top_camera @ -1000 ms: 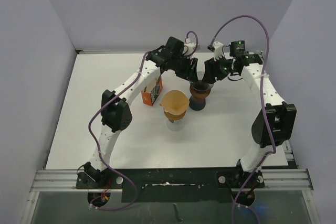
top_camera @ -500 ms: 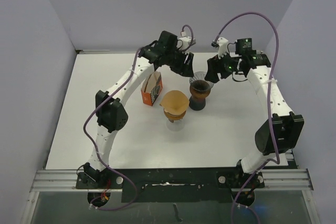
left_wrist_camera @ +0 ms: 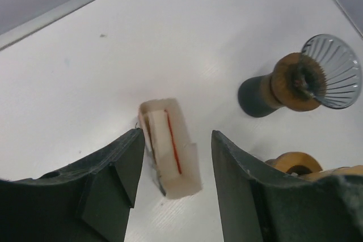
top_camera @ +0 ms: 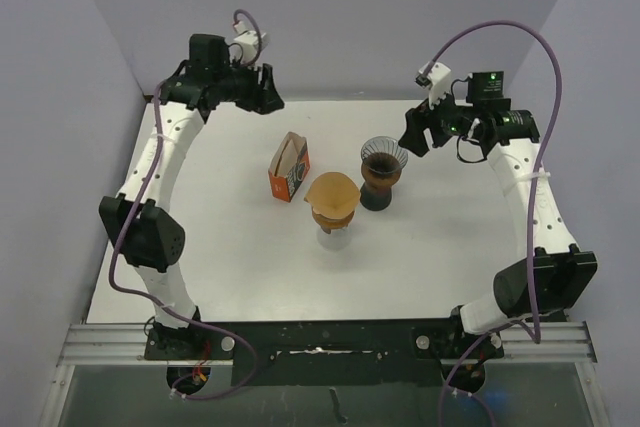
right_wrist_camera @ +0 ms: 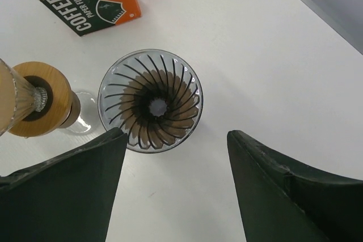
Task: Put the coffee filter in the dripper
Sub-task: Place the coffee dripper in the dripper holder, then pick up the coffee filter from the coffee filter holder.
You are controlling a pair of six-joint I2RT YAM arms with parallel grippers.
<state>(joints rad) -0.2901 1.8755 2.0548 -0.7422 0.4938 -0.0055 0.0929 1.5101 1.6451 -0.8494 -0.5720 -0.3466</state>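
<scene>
brown paper cone filter [top_camera: 333, 190] seated in wooden-collared clear dripper [top_camera: 331, 215] at centre, dark ribbed glass dripper [top_camera: 381, 155] bare just beside it, orange cardboard filter box [top_camera: 289, 169] near, left gripper [top_camera: 267, 99] parted, empty, over far left corner, right gripper [top_camera: 411, 139] wide, empty, beside dark dripper

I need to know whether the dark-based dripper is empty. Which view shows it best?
Right wrist: it looks straight down into the dripper, bare to its centre hole. Top view shows it small; left wrist, from the side.
</scene>
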